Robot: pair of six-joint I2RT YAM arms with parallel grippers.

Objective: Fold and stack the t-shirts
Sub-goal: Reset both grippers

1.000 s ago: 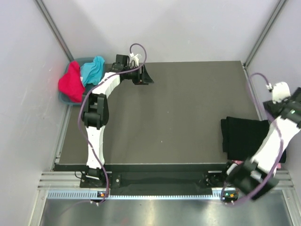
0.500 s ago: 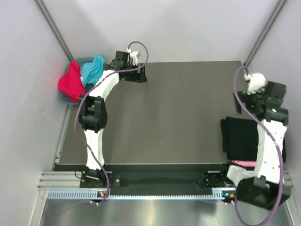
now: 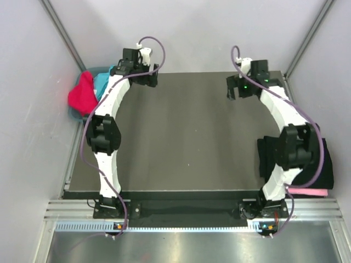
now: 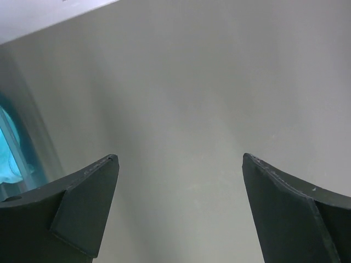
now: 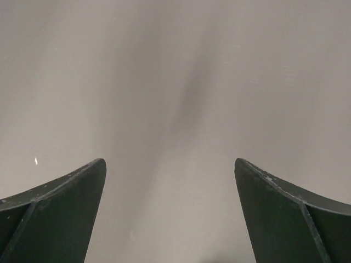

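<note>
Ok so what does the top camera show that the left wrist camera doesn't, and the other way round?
Only the top view: the right gripper, the dark table, a red t-shirt at the far left, and a folded black t-shirt at the table's right edge with a pink t-shirt showing at its near edge. Only the left wrist view: a close look showing nothing between the spread jaws, just a pale surface beyond. Both: the left gripper, jaws open, and the turquoise t-shirt to its left.
</note>
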